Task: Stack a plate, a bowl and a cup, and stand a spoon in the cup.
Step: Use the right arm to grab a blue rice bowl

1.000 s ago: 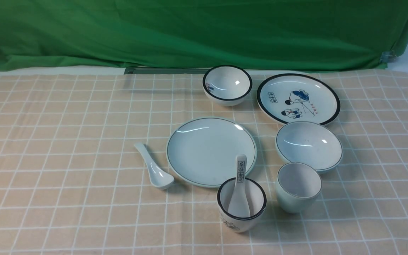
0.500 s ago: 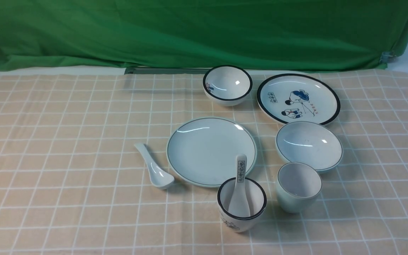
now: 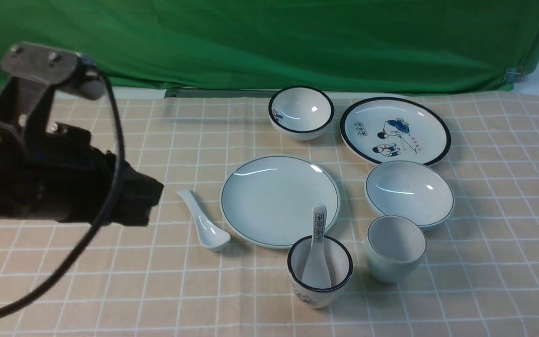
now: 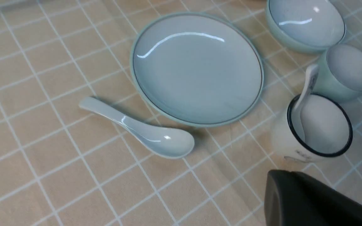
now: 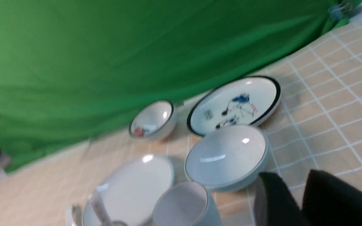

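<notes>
At left, arm [image 3: 59, 159] now in view, tool [image 3: 143, 201] apparently shut.

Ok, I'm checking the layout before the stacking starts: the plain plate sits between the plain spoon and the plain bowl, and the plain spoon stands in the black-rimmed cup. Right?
Not quite: the plain spoon lies on the checked cloth; the front view shows it. The rest of your statement holds.
</notes>
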